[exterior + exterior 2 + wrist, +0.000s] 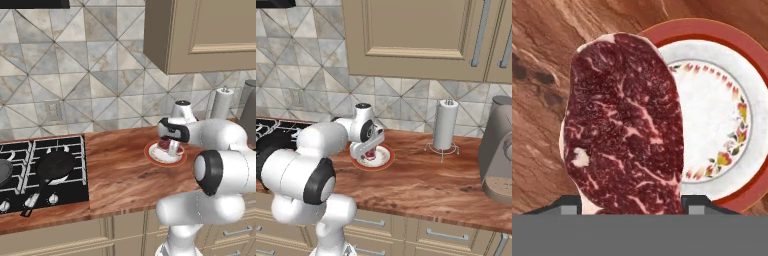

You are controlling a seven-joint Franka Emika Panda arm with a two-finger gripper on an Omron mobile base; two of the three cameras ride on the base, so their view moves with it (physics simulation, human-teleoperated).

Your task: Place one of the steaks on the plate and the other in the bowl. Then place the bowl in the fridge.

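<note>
Steak (624,125): raw, dark red meat, white marbling, moist sheen.
Plate (752,55): glazed ceramic, white centre, floral band, glossy red rim.
Counter (120,175): polished brown wood, strong grain.
Frying pan (54,166): matt black.
Backsplash (100,75): smooth grey stone-look tile.
Paper towel roll (446,124): white paper on thin metal stand.

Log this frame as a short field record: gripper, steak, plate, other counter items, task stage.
gripper: gripper shut on steak, held over the plate
steak: steak between the fingers, hanging over the plate's edge, partly over wood
plate: red-rimmed plate with floral border on the wooden counter, centre bare
other items: black pan on stove, paper towel roll
task stage: first steak not yet released onto plate
</note>
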